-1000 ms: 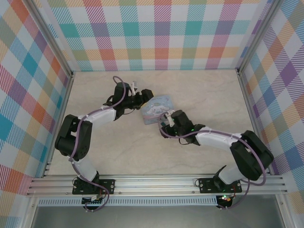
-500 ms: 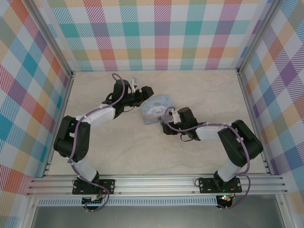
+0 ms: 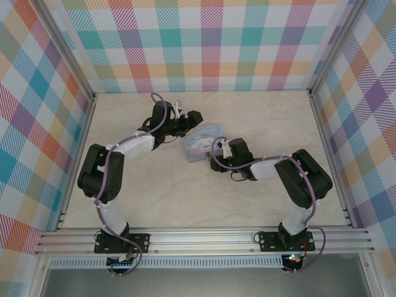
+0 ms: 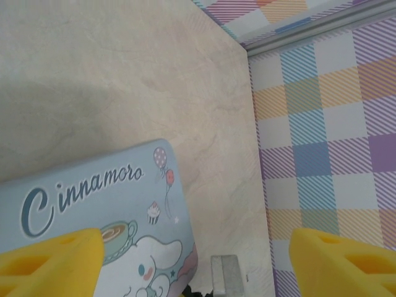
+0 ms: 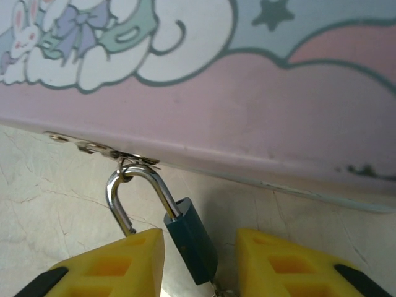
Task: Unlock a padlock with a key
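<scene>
The teal padlock hangs by its silvery shackle from the hasp of the pale blue cartoon tin. One shackle leg enters the body. The other runs down beside it and ends behind my left fingertip. A metal sliver at the body's lower end looks like the key, cut off by the frame edge. My right gripper is open with the padlock between its fingers, touching neither clearly. My left gripper is wide open over the tin's far corner. From above, both grippers flank the tin.
A small grey part of my right gripper shows just past the tin's corner. The checked right wall and its aluminium rail rise beyond the bare marble tabletop. Both arms reach in towards the middle.
The right arm's elbow has swung in towards the tin and its wrist has settled at the tin's near corner. The left gripper has edged slightly back along the tin.
</scene>
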You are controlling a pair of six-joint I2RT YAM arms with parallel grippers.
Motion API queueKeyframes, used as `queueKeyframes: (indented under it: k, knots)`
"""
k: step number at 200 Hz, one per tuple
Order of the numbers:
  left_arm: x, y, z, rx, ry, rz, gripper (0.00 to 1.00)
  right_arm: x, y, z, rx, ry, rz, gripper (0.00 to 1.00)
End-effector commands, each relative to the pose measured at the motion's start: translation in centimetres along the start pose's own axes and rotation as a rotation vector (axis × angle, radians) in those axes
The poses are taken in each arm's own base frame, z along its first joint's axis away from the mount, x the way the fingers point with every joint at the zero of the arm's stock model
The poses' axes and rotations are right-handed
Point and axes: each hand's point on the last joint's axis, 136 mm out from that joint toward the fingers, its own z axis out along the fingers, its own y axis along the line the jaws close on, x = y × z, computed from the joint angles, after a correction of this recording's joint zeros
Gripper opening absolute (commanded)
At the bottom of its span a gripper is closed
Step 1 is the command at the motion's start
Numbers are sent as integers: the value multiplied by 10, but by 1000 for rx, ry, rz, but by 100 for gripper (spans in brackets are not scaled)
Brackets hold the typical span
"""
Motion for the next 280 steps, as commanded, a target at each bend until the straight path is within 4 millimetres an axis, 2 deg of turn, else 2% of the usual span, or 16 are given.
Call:
queueKeyframes:
  k: [1, 11, 31, 53, 73, 106, 123, 165, 180, 213, 280]
  knots:
    - [-15, 2, 2, -43, -8, 73, 80, -13, 5, 3, -34, -36, 2, 31]
    - [-21, 5, 4, -60, -5, 99, 81, -13, 5, 4, -36, -37, 1, 26]
    - [-31, 17, 12, -107, 2, 156, 84, -14, 6, 3, -40, -37, -4, 22]
    - [-33, 27, 25, -122, 42, 195, 86, -14, 6, 2, -37, -37, -7, 15]
    - [-25, 32, 38, -93, 94, 181, 85, -13, 5, 1, -31, -37, -7, 10]
    - [-7, 36, 42, -62, 150, 171, 83, -8, -6, -3, 32, -31, 33, 7]
    - [4, 42, 41, -76, 182, 182, 80, -7, -11, -6, 59, -40, 63, 6]
    - [33, 71, 32, -196, 212, 228, 74, -5, -12, -10, 59, -50, 144, 4]
    - [35, 80, 24, -264, 189, 265, 75, -5, -11, -9, 57, -48, 145, 4]
    - [28, 83, 10, -332, 138, 332, 78, -2, -12, -8, 62, -34, 136, 4]
    - [61, 106, 9, -456, 263, 437, 77, -4, -14, -9, 62, -45, 171, 4]
